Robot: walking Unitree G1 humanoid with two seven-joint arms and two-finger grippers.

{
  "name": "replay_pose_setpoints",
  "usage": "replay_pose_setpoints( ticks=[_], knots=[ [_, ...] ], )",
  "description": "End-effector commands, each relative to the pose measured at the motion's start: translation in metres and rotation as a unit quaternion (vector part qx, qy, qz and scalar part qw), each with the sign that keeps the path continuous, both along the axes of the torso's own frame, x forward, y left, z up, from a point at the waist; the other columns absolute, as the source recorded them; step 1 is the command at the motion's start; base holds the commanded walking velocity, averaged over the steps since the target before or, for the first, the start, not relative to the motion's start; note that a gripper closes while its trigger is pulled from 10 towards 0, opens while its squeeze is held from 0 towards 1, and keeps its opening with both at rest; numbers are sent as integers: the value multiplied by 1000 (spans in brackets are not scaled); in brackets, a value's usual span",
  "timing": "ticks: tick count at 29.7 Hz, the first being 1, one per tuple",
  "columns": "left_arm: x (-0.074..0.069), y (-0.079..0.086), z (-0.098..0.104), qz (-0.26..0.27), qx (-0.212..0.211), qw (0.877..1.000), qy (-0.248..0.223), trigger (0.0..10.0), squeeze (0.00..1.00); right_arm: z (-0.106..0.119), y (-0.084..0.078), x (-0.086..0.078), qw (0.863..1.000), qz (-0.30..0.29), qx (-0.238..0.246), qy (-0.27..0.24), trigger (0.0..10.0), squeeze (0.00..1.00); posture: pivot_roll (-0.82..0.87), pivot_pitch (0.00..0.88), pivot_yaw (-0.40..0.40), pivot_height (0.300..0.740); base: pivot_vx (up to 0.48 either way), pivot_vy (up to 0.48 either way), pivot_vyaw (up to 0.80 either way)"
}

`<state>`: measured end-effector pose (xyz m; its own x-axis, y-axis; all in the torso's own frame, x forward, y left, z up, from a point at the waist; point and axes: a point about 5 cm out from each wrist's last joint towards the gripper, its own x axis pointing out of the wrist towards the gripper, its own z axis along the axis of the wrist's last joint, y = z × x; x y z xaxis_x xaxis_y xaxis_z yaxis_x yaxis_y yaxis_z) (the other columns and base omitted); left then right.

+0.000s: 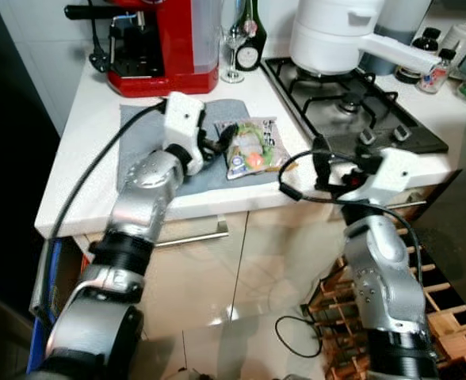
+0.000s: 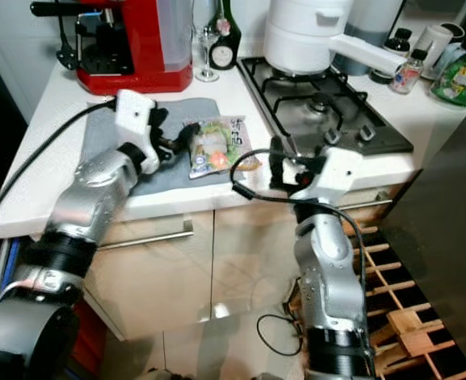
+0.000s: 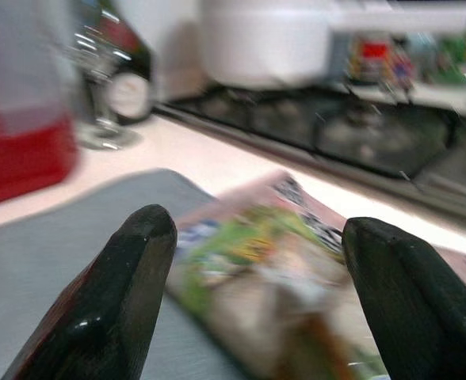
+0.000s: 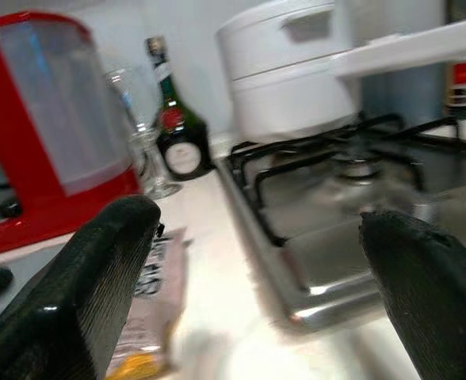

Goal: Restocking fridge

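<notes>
Left eye view: the white bench (image 1: 82, 142) carries a grey mat (image 1: 150, 138), and on that mat lies 1 sealed food packet (image 1: 253, 147), printed in green and white, flat on its back. The left tool (image 1: 217, 145) reaches over the mat to the packet's near end, its 2 black fingers (image 3: 118, 297) spread wide with the packet lying between them; the fingers are not closed on it, and contact cannot be confirmed. In the left wrist view the packet runs away from the fingers toward the hob (image 3: 360, 131). The right tool (image 1: 322, 162) hangs at the front edge of the bench, just beside the hob's near corner and apart from the packet; in the right wrist view its 2 fingers (image 4: 82, 285) stand wide apart and hold nothing. A red coffee machine (image 1: 158, 39) stands at the back of the bench, with a wine glass (image 1: 233, 47) and a dark bottle (image 1: 250, 36) just beside it. A white pot (image 1: 336, 36) with a long handle sits on the hob. A wooden wine rack (image 1: 435, 293) stands on the floor below the right arm.
</notes>
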<state>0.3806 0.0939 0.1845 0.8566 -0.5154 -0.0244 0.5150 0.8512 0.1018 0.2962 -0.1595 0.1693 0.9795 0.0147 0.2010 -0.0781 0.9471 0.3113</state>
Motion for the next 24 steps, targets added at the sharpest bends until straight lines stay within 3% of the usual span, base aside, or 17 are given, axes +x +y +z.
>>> replay_pose_setpoints(
  ticks=[1, 7, 9, 11, 12, 13, 14, 17, 18, 19, 24],
  knots=[
    [4, -6, -1, -7, 20, 1000, 2, 10000, 0, 5, -6, -3, 1000, -9, 12, -2, 10000, 231, -204, 0, 50, 740, 0, 0, 0],
    [14, -8, 5, 13, -2, 1000, 12, 10000, 0, 3, -10, -9, 1000, -13, 17, 8, 10000, 231, -223, 0, 58, 740, 0, 0, 0],
    [16, -7, -1, 22, 20, 999, 23, 10000, 0, 3, -9, -10, 1000, -11, 17, 11, 10000, 231, -227, 0, 60, 740, 0, 0, 0],
    [13, -2, -26, 40, 53, 994, 84, 10000, 0, 3, -8, -11, 1000, -7, 21, 14, 10000, 235, -228, 0, 60, 740, 0, 0, 0],
    [13, -2, -26, 40, 53, 994, 84, 10000, 0, 3, -8, -11, 1000, -7, 21, 14, 10000, 235, -228, 0, 60, 740, 0, 0, 0],
    [10, 3, -42, 60, 57, 988, 130, 10000, 0, 3, -8, -12, 1000, -3, 25, 17, 10000, 231, -224, 0, 57, 740, 0, 0, 0],
    [10, 3, -42, 60, 57, 988, 130, 10000, 0, 3, -8, -12, 1000, -3, 25, 17, 10000, 231, -224, 0, 57, 740, 0, 0, 0],
    [4, 11, -62, 85, 20, 977, 194, 10000, 0, 5, -5, -11, 999, 11, 30, 19, 10000, 227, -218, 0, 52, 740, 0, 0, 0],
    [4, 11, -62, 85, 20, 977, 194, 10000, 0, 5, -5, -11, 999, 11, 30, 19, 10000, 227, -218, 0, 52, 740, 0, 0, 0],
    [0, 12, -73, 90, -11, 969, 230, 10000, 0, 6, -2, -11, 999, 23, 36, 20, 10000, 231, -212, 0, 47, 740, 0, 0, 0],
    [-8, 12, -90, 98, -58, 952, 284, 10000, 0, 12, 13, -7, 995, 68, 66, 21, 10000, 227, -206, 0, 41, 740, 0, 0, 0]
  ],
)
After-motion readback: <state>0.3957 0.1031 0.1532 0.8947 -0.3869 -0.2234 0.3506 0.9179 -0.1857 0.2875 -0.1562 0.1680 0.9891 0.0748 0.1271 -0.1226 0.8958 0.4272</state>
